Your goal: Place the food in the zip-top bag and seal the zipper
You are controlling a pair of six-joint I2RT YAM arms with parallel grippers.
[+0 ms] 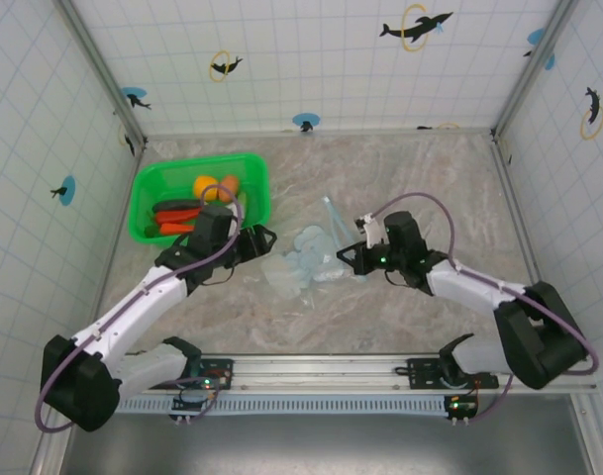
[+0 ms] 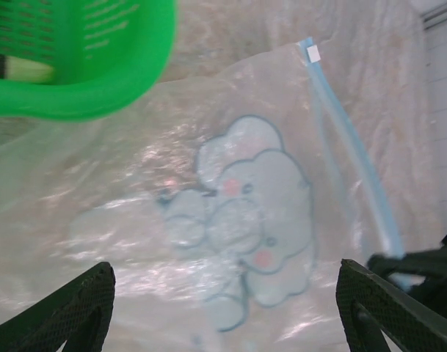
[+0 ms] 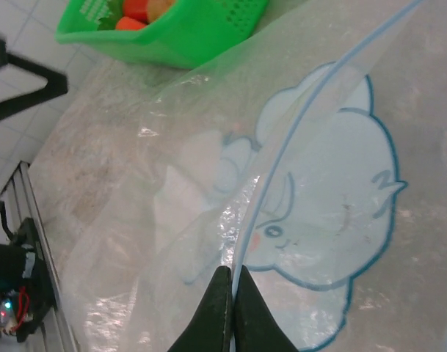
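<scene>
Right pincer pinches zip-top bag; elephant print.

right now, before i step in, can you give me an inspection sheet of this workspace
surface: marbled table, bag lying mid-table
job's things: zip-top bag flat, no food inside; zipper along the edge nearest the right gripper; food in the basket
clutter: green basket beside the bag
grippers: left gripper open above the bag; right gripper shut on the bag's zipper edge
cables: purple cable arcing over each arm
surroundings: tiled walls, dolphin stickers
</scene>
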